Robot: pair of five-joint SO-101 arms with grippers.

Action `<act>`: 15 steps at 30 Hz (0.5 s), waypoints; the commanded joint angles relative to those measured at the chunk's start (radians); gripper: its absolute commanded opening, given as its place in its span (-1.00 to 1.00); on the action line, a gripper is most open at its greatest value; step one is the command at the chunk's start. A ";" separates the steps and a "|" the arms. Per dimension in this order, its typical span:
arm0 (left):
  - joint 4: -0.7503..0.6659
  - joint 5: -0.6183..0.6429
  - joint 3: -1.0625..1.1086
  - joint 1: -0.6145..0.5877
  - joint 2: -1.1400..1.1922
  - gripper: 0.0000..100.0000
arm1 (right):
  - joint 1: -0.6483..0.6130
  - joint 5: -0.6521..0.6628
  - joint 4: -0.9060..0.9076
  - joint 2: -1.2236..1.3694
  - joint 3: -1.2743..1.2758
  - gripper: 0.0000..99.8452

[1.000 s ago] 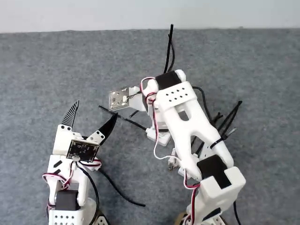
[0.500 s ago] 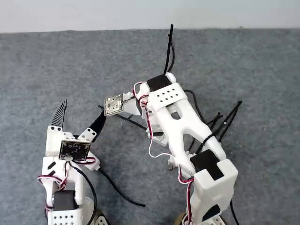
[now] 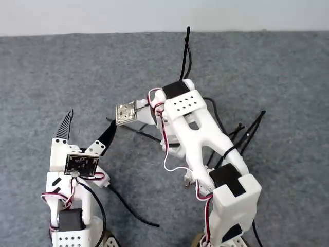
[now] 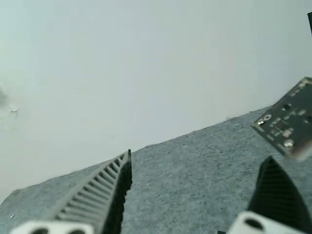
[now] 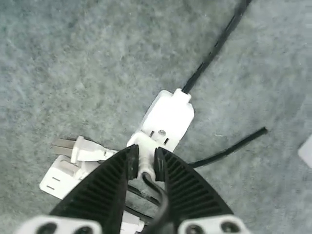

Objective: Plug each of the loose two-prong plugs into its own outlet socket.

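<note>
Spanning the high view, a grey carpeted surface (image 3: 61,67) was noted. Left tool (image 3: 91,119) was held wide open, empty. Right tool (image 5: 146,163) was clamped on a white plug (image 5: 145,146) touching an outlet socket (image 5: 165,119); a second plug (image 5: 85,148) lay loose just beside.

The grey surface (image 3: 56,67) is lit softly and evenly from above. Faint shadows are cast beside the white socket (image 5: 168,119). The wall (image 4: 146,63) is rendered very bright (almost washed out), and the dark fingers (image 4: 105,195) are silhouetted against the grey carpet.
</note>
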 commanded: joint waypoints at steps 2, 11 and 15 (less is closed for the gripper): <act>-0.025 0.014 -0.007 -0.003 -0.009 -0.24 | 0.036 -0.017 0.005 -0.008 -0.104 -0.98; -0.023 0.015 -0.007 -0.003 -0.009 -0.24 | 0.041 -0.015 0.019 0.001 -0.123 -0.98; -0.023 0.015 -0.007 -0.002 -0.008 -0.24 | 0.035 -0.015 0.027 0.001 -0.123 -0.98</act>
